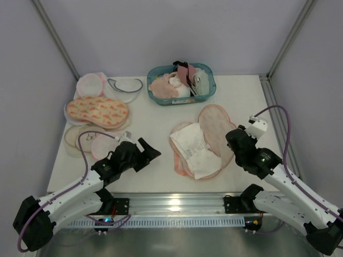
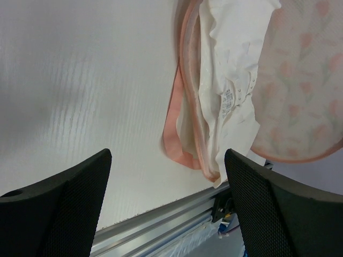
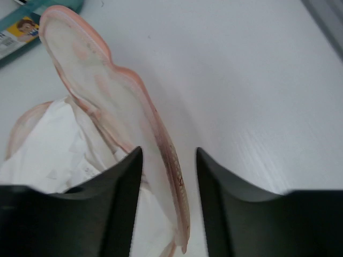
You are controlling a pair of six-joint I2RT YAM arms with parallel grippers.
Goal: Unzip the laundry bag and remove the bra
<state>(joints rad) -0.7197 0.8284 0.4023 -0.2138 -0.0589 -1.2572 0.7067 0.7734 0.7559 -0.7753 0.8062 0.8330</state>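
A white table fills the floor of a pale lilac booth with metal posts at the corners. The bag lies right of centre, unzipped. Its upper flap is swung up toward 1 o'clock, and its lower half lies flat beneath the bra. The bra is uncovered and crumpled on that lower half, its edge spilling over the pink rim toward 6 o'clock.

The right gripper is at the bag's 3 o'clock. In the right wrist view its jaws stand narrowly apart around the raised flap's edge, with a sliver of table showing beside it. Whether a pad touches the fabric cannot be told. The bra shows at 9 o'clock in that view.

The left gripper is at the bag's 9 o'clock, jaws spread wide over bare table and holding nothing. Its wrist camera sees the bag and bra near its fingers.

A teal basket of garments sits at the bag's 12 o'clock. A second printed bag and several round pouches lie at the table's 10 o'clock.
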